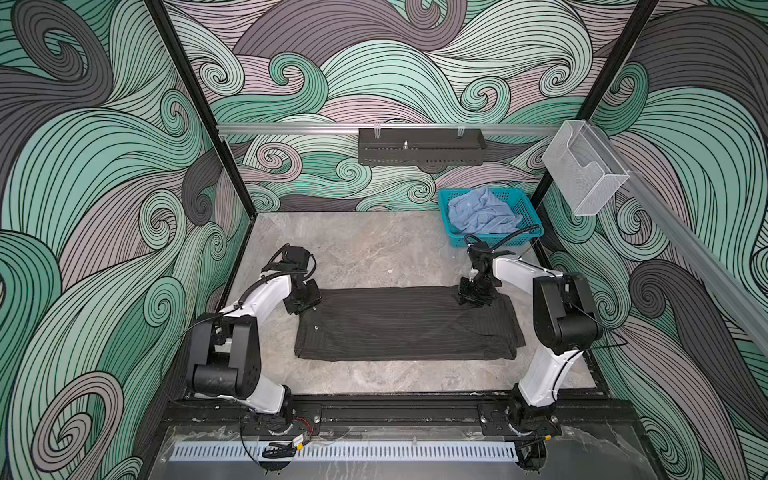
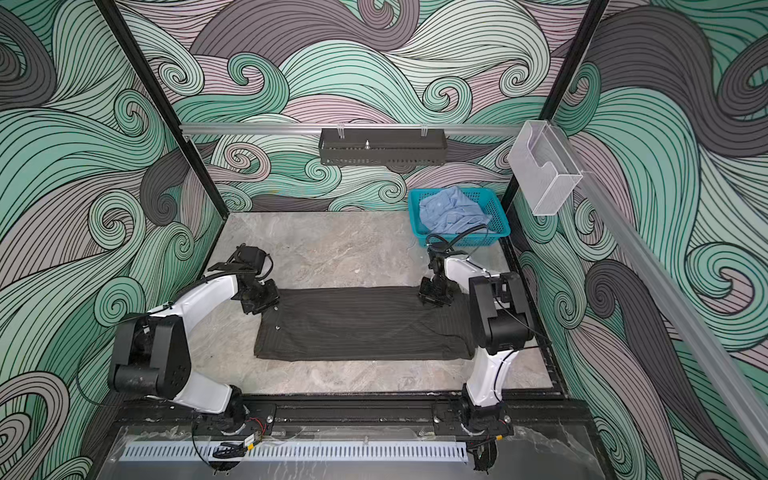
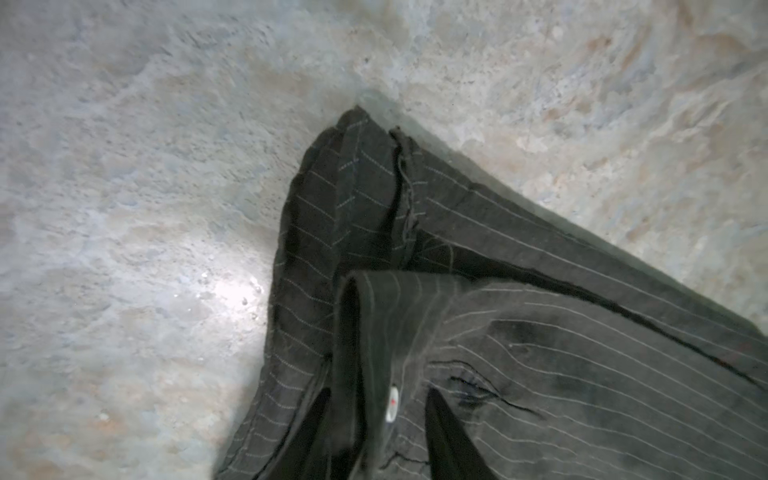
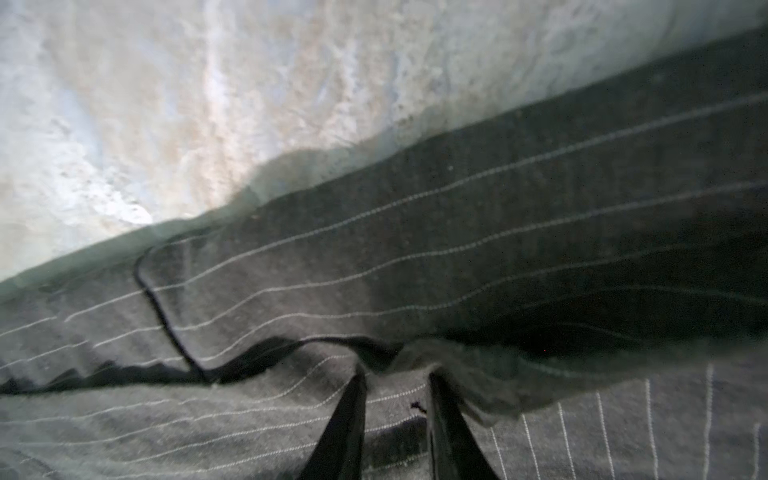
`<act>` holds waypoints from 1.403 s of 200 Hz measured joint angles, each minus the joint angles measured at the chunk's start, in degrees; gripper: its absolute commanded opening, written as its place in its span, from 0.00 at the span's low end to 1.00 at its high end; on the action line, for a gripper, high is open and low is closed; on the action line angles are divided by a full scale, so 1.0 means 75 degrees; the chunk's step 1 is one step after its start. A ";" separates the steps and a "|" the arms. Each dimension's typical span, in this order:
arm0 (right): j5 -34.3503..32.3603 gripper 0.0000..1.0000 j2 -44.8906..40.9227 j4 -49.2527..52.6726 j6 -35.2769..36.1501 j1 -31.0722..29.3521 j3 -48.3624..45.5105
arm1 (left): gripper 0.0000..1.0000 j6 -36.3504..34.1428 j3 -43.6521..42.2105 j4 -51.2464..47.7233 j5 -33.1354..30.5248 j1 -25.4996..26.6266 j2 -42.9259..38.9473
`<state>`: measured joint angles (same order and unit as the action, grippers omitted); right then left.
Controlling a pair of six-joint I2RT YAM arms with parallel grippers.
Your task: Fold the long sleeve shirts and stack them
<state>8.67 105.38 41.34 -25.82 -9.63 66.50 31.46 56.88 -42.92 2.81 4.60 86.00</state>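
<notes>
On the table [image 1: 374, 249]: grey shirt [image 1: 407, 324] lies flat as a long band running left to right, about midway between near and far; the right end sits a little skewed.
Far right corner: blue shirt [image 1: 482, 212] is crumpled in the basket [image 1: 444, 216] — well apart from the grey one.
Left gripper [image 3: 378, 390]: just above the band's far left corner. Jaws stand apart, with a raised fold of cloth and a button [image 3: 392, 403] in the gap, not pinched.
Right gripper [image 4: 397, 374]: down on the far edge near the right end. Fingers [image 4: 347, 415] are apart with cloth bunched at their tips — whether it grips, I cannot tell.
Step, as I judge it: letting go after a lengthwise fold of the grey shirt.
Doing it well: spread both jaws wide before rising. Lift straight up, both together, so no finger drags a layer. Watch the raised fold at the left; it could snag and pull the corner open.
Next, likely: fold the band across, end to end, keeping the far edge lined up.
Progress: early; one shirt part-folded, nothing stacked.
</notes>
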 measured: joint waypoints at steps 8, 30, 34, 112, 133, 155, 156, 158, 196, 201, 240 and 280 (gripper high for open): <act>0.0035 0.47 -0.0140 -0.0038 0.0012 0.0000 -0.0076 | 0.52 -0.0044 0.0108 -0.0140 0.0032 -0.0003 -0.0128; 0.0067 0.55 -0.0871 -0.0026 -0.0096 0.0000 -0.0289 | 0.60 -0.0315 0.0551 -0.0458 0.0216 0.0015 -0.0697; 0.0073 0.56 -0.1107 -0.0032 -0.0152 0.0000 -0.0347 | 0.61 -0.0361 0.0647 -0.0498 0.0230 0.0047 -0.0790; 0.0525 0.62 -0.3558 -0.0557 -0.2256 -0.0006 -0.2978 | 0.53 -0.0912 0.2495 -0.0737 0.1198 0.1169 0.2454; 0.0510 0.63 -0.3870 -0.0743 -0.3005 -0.0073 -0.3724 | 0.54 -0.0906 0.2483 -0.0997 0.1227 0.1151 0.3130; 0.0440 0.64 -0.4246 -0.1259 -0.3844 -0.0131 -0.4205 | 0.54 -0.0804 0.2366 -0.1107 0.1274 0.1061 0.3299; 0.0440 0.64 -0.4252 -0.1276 -0.3864 -0.0134 -0.4217 | 0.54 -0.0801 0.2352 -0.1107 0.1279 0.1055 0.3302; 0.0431 0.64 -0.4266 -0.1329 -0.3931 -0.0137 -0.4246 | 0.54 -0.0787 0.2317 -0.1110 0.1303 0.1046 0.3308; 0.0481 0.64 -0.3567 -0.1964 -0.4843 -0.0157 -0.3981 | 0.54 -0.0428 0.1250 -0.0822 0.1903 0.0632 0.2716; 0.0519 0.63 -0.3413 -0.2063 -0.4916 -0.0163 -0.3858 | 0.54 -0.0385 0.1055 -0.0813 0.1958 0.0583 0.2570; 0.0871 0.59 -0.1719 -0.3069 -0.5161 -0.0460 -0.2530 | 0.54 0.0111 -0.0702 -0.0676 0.2530 0.0420 0.1262; 0.1131 0.56 -0.0169 -0.3637 -0.5080 -0.1236 -0.0947 | 0.53 0.0676 -0.1795 -0.0525 0.3127 0.0417 0.0440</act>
<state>17.15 104.12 14.06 -63.92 -18.90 59.40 36.53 43.42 -46.85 26.26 7.73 89.30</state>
